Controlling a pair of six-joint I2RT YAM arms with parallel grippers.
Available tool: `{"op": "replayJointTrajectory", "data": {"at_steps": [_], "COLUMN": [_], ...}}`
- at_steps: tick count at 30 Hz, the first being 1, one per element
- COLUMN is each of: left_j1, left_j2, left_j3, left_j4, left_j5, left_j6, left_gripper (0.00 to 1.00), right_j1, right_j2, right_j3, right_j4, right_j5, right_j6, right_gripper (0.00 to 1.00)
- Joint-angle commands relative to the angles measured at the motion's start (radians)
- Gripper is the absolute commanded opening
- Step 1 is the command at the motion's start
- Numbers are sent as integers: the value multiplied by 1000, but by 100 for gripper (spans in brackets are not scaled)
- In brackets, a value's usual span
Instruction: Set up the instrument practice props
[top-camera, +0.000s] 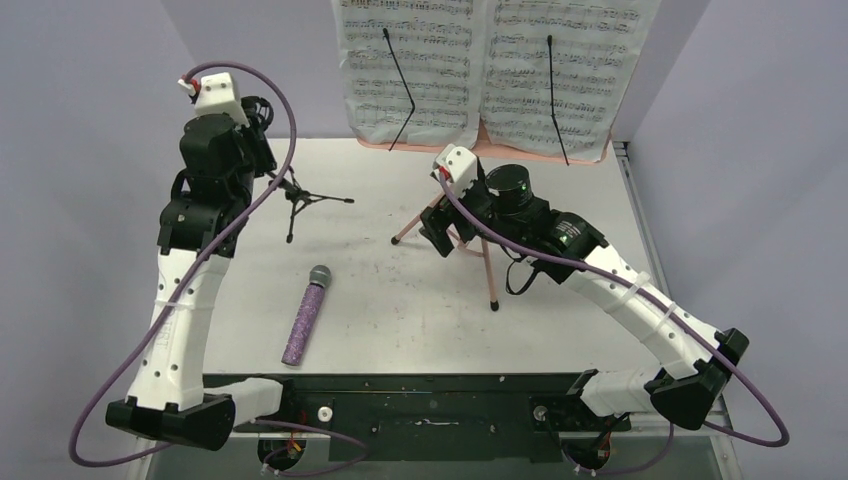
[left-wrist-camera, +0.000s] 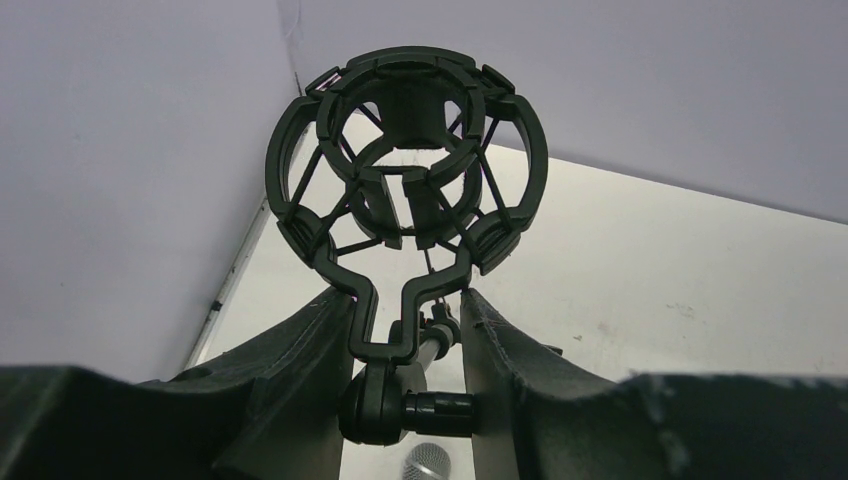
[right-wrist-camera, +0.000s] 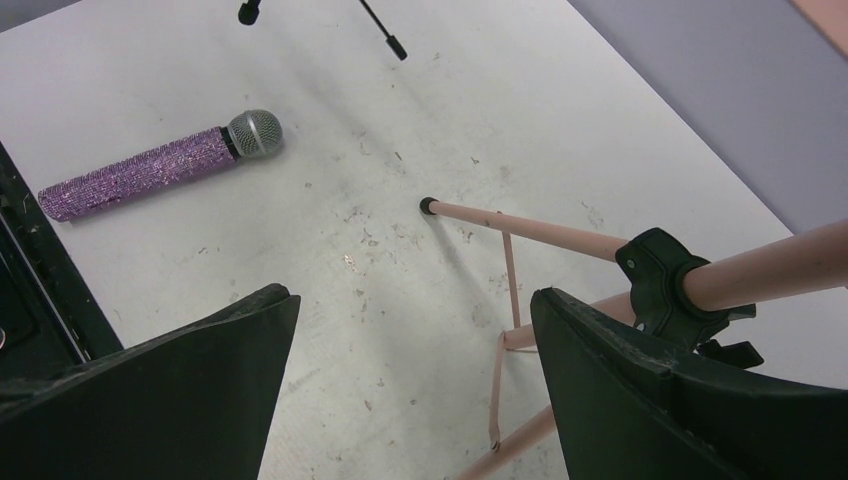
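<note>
A purple glitter microphone (top-camera: 305, 315) (right-wrist-camera: 160, 170) with a grey mesh head lies flat on the table, its head pointing toward the far wall. Beyond it, slightly to its left, a small black tripod mic stand (top-camera: 295, 200) is held up off the table by the left gripper. It is topped by a ring mount (left-wrist-camera: 405, 160) of black ribs and cords. Beyond the microphone, to its right, is a pink tripod music stand (top-camera: 489, 272) with black-tipped legs. Two white sheet-music pages (top-camera: 440, 60) sit side by side on it, each crossed by a thin black wire arm.
</note>
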Motion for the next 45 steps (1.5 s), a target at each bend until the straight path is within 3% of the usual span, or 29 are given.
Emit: {"op": "replayJointTrajectory", "data": {"at_steps": [1, 11, 19, 30, 37, 45], "left_j1": [-22, -67, -118, -206, -286, -454], "left_j2": [-112, -263, -301, -376, -388, -290], "left_j3": [-23, -161, -189, -323, -401, -353], "left_j4": [94, 107, 9, -11, 48, 78], "left_j5": [106, 331, 402, 646, 650, 557], "left_j6": [-14, -48, -55, 1, 22, 89], "left_gripper": [0, 0, 0, 0, 0, 0], "right_j1": [-6, -7, -7, -8, -7, -9], "right_j2": [9, 27, 34, 19, -4, -56], "right_j3": [52, 49, 49, 37, 16, -6], "right_j4": [62, 84, 93, 91, 105, 135], "right_j5": [-8, -2, -1, 28, 37, 76], "right_j6": [-8, -16, -13, -28, -33, -66], "right_gripper": [90, 90, 90, 90, 90, 90]}}
